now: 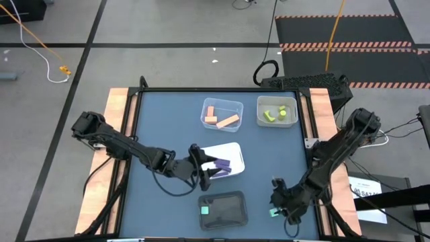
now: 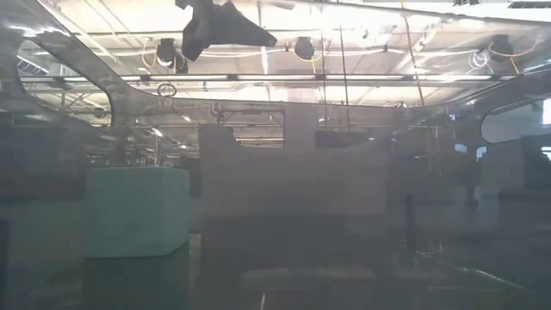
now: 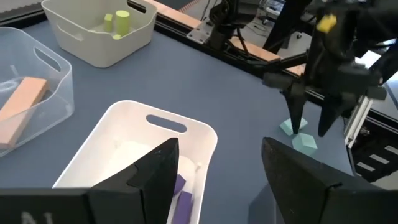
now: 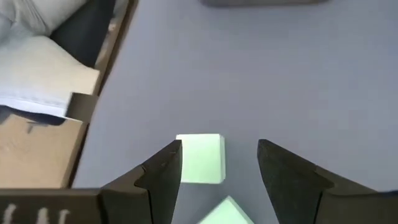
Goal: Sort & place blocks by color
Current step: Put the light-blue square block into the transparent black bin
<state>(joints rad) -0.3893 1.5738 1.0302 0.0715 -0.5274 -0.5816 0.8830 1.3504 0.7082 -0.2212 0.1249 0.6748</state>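
1. teal blocks are what the right gripper (image 4: 217,171) is after: one teal block (image 4: 200,158) lies flat on the blue table (image 1: 168,121) between its spread fingers, and the corner of a second teal block (image 4: 225,211) shows just beside it. in the high view both sit near the table's right front corner, under the right gripper (image 1: 281,205).
2. handling, as a judgement: the block looks like a small, stiff, light toy piece with flat faces and sharp edges. it should not crush, but its smooth sides may slide or twist if pinched off centre.
3. best hold: across two opposite flat sides, fingers low and square to them. the neighbour is so close that a finger could nudge it.
4. destination: the black tray (image 1: 224,210) already holds one teal piece (image 1: 205,210), so it is the likely home for these.
5. left gripper (image 3: 214,168) hangs over the white tray (image 3: 186,134) with its fingers apart and nothing between them; purple blocks (image 3: 180,193) lie in that tray below it.
6. other blocks are sorted: orange blocks (image 1: 222,119) in the clear tray (image 1: 236,105), yellow-green blocks (image 1: 275,113) in the grey tray (image 1: 262,102).
7. low view shows a hazy teal cube (image 2: 138,211) up close and the left gripper's fingers at the top edge.
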